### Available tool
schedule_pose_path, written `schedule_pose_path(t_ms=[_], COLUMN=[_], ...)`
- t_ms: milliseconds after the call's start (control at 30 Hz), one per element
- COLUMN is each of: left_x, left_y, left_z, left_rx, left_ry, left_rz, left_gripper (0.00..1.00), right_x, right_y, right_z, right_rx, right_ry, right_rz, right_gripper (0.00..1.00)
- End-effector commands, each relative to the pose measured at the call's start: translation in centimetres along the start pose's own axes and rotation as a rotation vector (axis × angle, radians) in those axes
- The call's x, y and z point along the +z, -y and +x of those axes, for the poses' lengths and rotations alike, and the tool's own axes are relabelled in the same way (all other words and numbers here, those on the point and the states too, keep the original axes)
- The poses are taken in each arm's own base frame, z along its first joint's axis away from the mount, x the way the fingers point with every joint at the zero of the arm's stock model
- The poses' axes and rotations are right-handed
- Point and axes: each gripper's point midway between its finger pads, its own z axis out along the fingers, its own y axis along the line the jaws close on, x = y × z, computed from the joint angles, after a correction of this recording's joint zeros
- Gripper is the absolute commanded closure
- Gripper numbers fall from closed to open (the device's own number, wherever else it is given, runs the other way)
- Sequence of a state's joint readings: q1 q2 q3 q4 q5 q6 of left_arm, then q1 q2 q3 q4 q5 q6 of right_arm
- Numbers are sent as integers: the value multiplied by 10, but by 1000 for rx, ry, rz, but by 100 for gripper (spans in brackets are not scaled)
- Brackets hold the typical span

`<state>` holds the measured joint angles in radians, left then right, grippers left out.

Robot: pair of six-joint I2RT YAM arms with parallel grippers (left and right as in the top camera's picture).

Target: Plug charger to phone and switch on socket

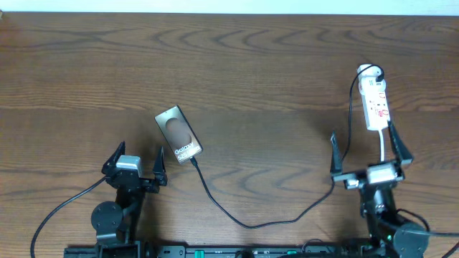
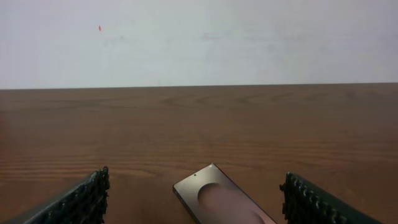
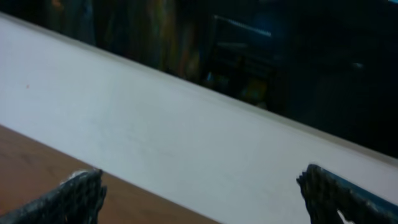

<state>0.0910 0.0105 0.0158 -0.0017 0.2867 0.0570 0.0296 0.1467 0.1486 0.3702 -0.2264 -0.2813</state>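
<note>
The phone (image 1: 178,133) lies flat on the wooden table, its screen showing a brownish oval and white text. The charger (image 1: 247,223), a thin black cable, runs from the phone's near end in a loop across the table up to the far end of the socket (image 1: 377,100), a white strip with red markings. Whether its tip is seated in the phone I cannot tell. My left gripper (image 1: 138,159) stands open just left of and nearer than the phone (image 2: 224,202), which shows low between its fingers (image 2: 84,198). My right gripper (image 1: 366,147) is open just before the socket, empty.
The right wrist view is tilted up at a white wall (image 3: 186,124), with only a corner of table (image 3: 37,162) showing. A white cord (image 1: 384,143) runs from the socket towards the right arm. The table's far edge (image 1: 229,14) lies along the top.
</note>
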Motion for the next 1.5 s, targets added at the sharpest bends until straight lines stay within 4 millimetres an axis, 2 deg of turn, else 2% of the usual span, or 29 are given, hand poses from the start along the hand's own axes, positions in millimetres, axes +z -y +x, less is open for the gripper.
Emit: schedule_pose_path(t_ms=[0, 333, 567, 1033, 1200, 1467], left_x=[0, 0, 0, 0, 0, 0], left_y=[2, 2, 2, 2, 2, 2], left_z=[15, 15, 15, 15, 15, 15], left_rx=[-2, -2, -2, -2, -2, -2], left_ry=[-48, -48, -48, -48, -48, -48], left_rz=[14, 14, 14, 14, 14, 14], left_gripper=[13, 13, 13, 14, 13, 13], right_x=[-11, -18, -38, -41, -43, -48], right_y=[-7, -21, -47, -23, -10, 8], right_z=[18, 62, 128, 136, 140, 144], right_rx=[-24, 18, 96, 103, 167, 160], right_ry=[13, -123, -407, -443, -457, -473], right_rz=[11, -29, -123, -9, 63, 140], right_gripper=[1, 1, 1, 1, 1, 1])
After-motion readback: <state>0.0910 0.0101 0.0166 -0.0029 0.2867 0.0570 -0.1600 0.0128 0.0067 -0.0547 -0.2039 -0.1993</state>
